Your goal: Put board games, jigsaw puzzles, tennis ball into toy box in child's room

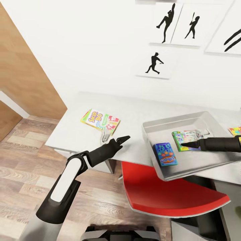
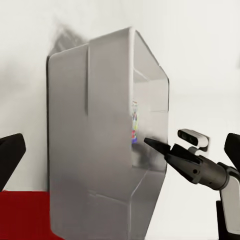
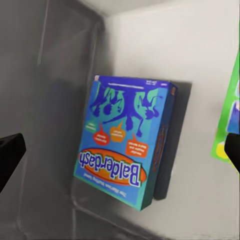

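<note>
From the head camera I see the pale grey toy box point(image 1: 152, 129) sitting on the light grey counter point(image 1: 134, 110), with its near corner hanging out over a red chair seat point(image 1: 167, 192). Two board games lie flat on its floor: a blue Balderdash box point(image 1: 165, 154) toward the near corner and a green-edged printed box point(image 1: 188, 139) just beyond it. My right gripper point(image 1: 186, 144) reaches in from the right and hovers over the bin, its tip above the green-edged box; in the right wrist camera the fingers point(image 3: 10, 155) stand wide apart at the frame edges with nothing between them, and the Balderdash box lies below them on the bin floor. My left gripper point(image 1: 124, 139) hangs over the counter edge, just left of the bin and near the yellow-red-green Skip-Bo box point(image 1: 100, 122), which lies flat on the counter well apart from the bin. The left wrist camera shows its fingers point(image 2: 11, 152) spread and empty, looking at the bin's outer wall. A jigsaw puzzle point(image 1: 235, 130) peeks in at the right edge of the counter, beside the bin. Black sports-silhouette pictures point(image 1: 154, 63) hang on the white wall above.
</note>
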Tool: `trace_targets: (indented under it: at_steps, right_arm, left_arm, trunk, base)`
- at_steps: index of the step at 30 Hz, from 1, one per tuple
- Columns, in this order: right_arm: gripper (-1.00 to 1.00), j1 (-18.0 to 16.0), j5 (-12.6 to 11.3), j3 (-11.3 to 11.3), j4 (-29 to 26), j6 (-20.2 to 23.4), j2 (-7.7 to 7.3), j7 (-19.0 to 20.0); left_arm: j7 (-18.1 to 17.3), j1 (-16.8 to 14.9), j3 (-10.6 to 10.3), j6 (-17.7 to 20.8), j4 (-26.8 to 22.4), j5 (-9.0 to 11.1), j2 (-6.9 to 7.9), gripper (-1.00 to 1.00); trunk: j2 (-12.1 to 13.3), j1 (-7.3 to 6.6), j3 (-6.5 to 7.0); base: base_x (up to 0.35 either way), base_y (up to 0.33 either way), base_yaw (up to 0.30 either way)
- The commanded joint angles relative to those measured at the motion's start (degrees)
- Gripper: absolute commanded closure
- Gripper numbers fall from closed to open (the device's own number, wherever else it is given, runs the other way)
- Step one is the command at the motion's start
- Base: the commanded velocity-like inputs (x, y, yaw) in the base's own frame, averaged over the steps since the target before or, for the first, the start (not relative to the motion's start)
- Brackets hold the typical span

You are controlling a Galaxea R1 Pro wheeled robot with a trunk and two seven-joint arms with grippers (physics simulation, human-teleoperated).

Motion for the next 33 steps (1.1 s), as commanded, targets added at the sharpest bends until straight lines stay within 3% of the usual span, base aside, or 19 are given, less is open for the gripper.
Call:
trace_targets:
  at_steps: [1,14,30,33]
  right_arm:
    - [-1.00,0.0,0.0,0.1,-0.3,0.3,-0.05,0.1]
    - [-1.00,0.1,0.0,0.0,-2.6,0.5,-0.27,0.1]
    - [-1.00,0.0,0.0,-0.1,-5.0,1.4,-0.30,0.0]
    - [-1.00,0.0,0.0,-1.0,-6.3,2.2,-0.21,-0.1]
  left_arm:
    - [0.6,0.0,0.0,0.2,-0.1,0.6,-0.02,-1.00]
    - [0.5,-0.1,0.0,0.2,-0.1,0.6,-0.10,-1.00]
    - [0.4,-0.1,-0.1,0.3,-0.1,0.6,-0.11,-1.00]
    - [0.4,-0.1,-0.1,0.3,-0.1,0.6,-0.11,-1.00]
  trunk:
    - [-0.1,0.01,-0.09]
    - [-0.1,0.01,-0.09]
    - [-0.1,0.01,-0.09]
    - [-0.1,0.01,-0.09]
  base:
    - [-0.242,0.124,0.000]
    - [-0.177,0.130,0.000]
    - [-0.030,0.024,0.000]
    - [-0.006,0.005,0.000]
